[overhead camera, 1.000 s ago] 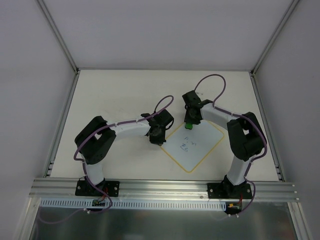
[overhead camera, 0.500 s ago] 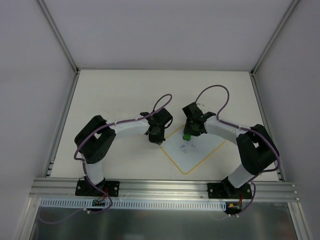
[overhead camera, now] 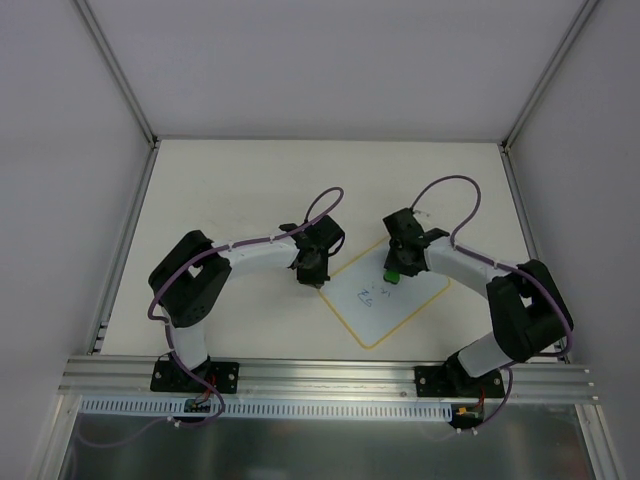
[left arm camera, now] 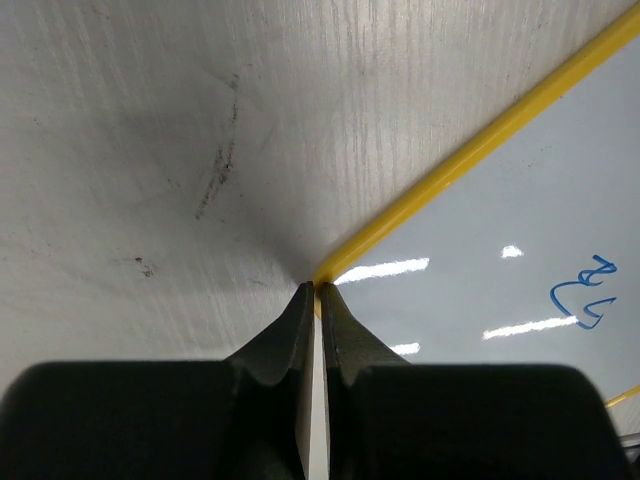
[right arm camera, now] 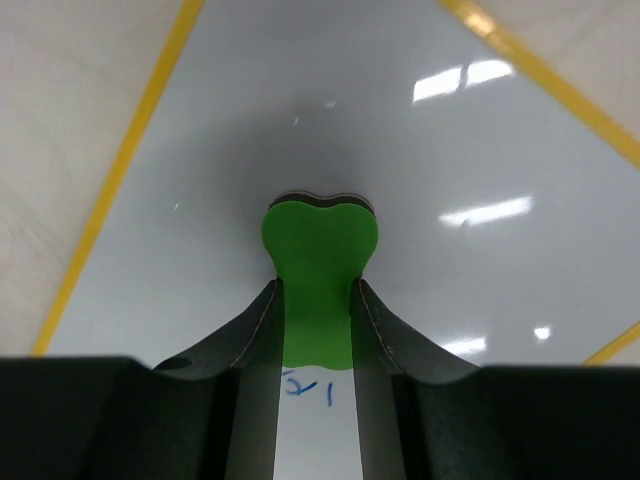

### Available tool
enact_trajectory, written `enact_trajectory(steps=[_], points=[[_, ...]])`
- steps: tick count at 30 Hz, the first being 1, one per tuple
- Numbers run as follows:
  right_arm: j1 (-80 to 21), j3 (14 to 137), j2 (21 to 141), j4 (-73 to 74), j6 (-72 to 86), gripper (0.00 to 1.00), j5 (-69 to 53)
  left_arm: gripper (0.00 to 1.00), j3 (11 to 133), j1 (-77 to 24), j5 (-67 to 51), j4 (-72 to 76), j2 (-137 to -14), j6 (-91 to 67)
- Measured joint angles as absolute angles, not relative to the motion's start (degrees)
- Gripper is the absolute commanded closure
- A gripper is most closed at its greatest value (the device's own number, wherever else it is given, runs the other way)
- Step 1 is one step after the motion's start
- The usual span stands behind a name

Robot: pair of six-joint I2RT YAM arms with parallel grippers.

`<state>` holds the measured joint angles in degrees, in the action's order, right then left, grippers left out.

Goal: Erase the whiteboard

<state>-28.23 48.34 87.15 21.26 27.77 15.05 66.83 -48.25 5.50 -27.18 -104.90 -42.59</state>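
Note:
The whiteboard [overhead camera: 400, 300], white with a yellow rim, lies turned like a diamond on the table, with blue marks [overhead camera: 368, 296] near its middle. My right gripper [overhead camera: 396, 272] is shut on the green eraser [right arm camera: 318, 268] and holds it down on the board's upper part; blue marks [right arm camera: 308, 388] show between its fingers. My left gripper [overhead camera: 312, 280] is shut, its tips pressed on the board's left corner rim [left arm camera: 330, 270]. A blue mark [left arm camera: 585, 300] shows in the left wrist view.
The pale table [overhead camera: 230, 180] is walled by white panels at the back and sides. An aluminium rail [overhead camera: 320, 372] runs along the near edge with both arm bases on it. Purple cables loop above both arms.
My right gripper has swept the eraser over the board, down-left and then back right, with its elbow swinging out right. Some upper marks are still there. The left gripper has stayed on the corner.

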Motion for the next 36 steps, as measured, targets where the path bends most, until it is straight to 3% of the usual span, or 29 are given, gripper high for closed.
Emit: enact_trajectory(steps=[11,18,28,36], points=[[-45.74,50.92,89.84,21.98,33.30,1.00,14.83,1.00,67.24,-47.51,6.44,-28.34,-104.90,-42.57],[-45.36,49.76,88.14,24.08,36.77,1.00,16.78,1.00,67.24,-46.85,6.22,-28.56,-104.90,-42.57],[-36.34,36.25,69.80,34.61,39.77,1.00,21.71,1.00,67.31,-46.00,6.02,-28.27,-104.90,-42.48],[-37.85,38.94,75.09,30.74,37.89,1.00,19.99,1.00,67.68,-45.65,6.11,-28.47,-105.12,-41.89]])
